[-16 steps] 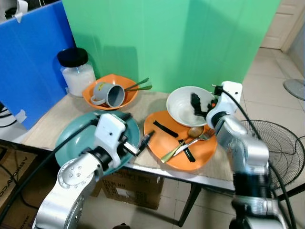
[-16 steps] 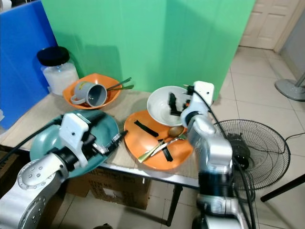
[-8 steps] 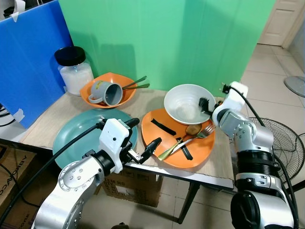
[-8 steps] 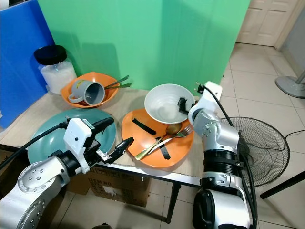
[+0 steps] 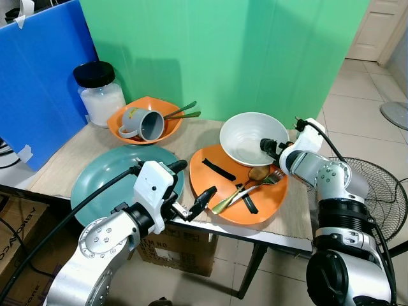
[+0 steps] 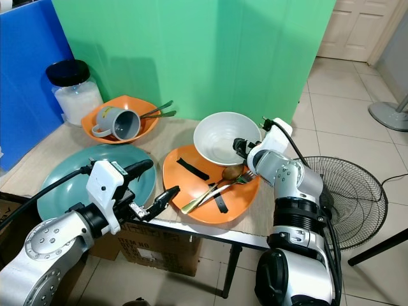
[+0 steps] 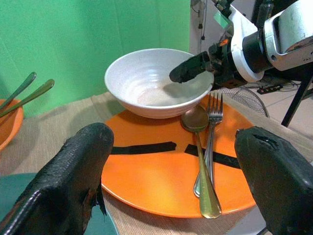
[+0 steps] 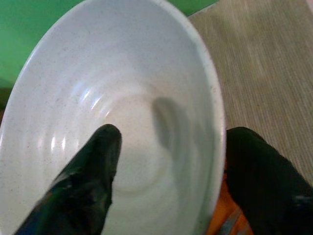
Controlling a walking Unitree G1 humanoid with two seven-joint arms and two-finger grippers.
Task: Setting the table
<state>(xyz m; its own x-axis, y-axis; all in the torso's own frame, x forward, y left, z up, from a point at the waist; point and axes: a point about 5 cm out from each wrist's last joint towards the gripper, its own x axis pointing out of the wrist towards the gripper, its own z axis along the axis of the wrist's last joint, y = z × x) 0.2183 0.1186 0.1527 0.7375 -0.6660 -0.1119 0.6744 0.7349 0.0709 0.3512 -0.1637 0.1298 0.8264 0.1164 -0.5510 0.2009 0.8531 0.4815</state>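
A white bowl (image 5: 245, 135) rests on the far edge of an orange plate (image 5: 220, 185). On the plate lie a gold spoon (image 5: 260, 173), a silver fork (image 5: 275, 177) and black strips. My right gripper (image 5: 265, 147) is open at the bowl's right rim; in the right wrist view one finger (image 8: 90, 171) is inside the bowl and the other outside it. My left gripper (image 5: 189, 185) is open and empty, low over the table's front edge between the teal plate (image 5: 102, 182) and the orange plate.
An orange bowl (image 5: 121, 131) at the back left holds a tipped grey mug (image 5: 148, 123) and two utensils. A black-lidded jar (image 5: 100, 94) stands beside it. Blue and green boards back the table. A floor fan (image 5: 377, 191) is to the right; cardboard boxes (image 5: 175, 252) sit underneath.
My right gripper has moved down to the white bowl's right rim. The left gripper has barely moved. The camera shifted slightly.
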